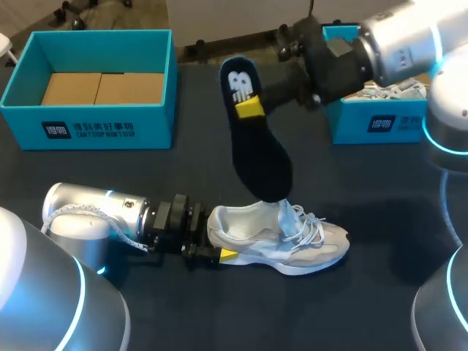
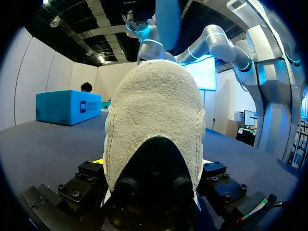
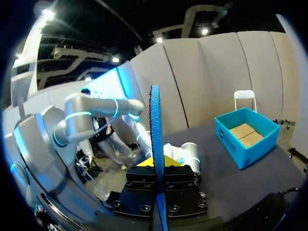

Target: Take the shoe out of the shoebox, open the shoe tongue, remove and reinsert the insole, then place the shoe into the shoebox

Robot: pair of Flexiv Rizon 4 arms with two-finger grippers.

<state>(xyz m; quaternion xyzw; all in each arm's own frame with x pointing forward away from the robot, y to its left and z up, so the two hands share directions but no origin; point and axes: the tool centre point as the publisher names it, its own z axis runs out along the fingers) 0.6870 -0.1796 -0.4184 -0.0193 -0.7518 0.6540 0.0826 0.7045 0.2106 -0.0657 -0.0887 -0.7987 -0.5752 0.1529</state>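
A pale grey-and-white shoe lies on its sole on the dark table, toe pointing right. My left gripper is at its heel, one finger on each side, shut on it. In the left wrist view the terry-lined heel fills the space between the fingers. My right gripper holds the black insole near its heel end, shut on it. The insole hangs steeply, its toe end in the air above the shoe. In the right wrist view the insole stands edge-on between the yellow tips.
An open teal shoebox with a cardboard bottom stands at the back left. A second teal box part with another white-laced shoe in it sits at the back right, under my right arm.
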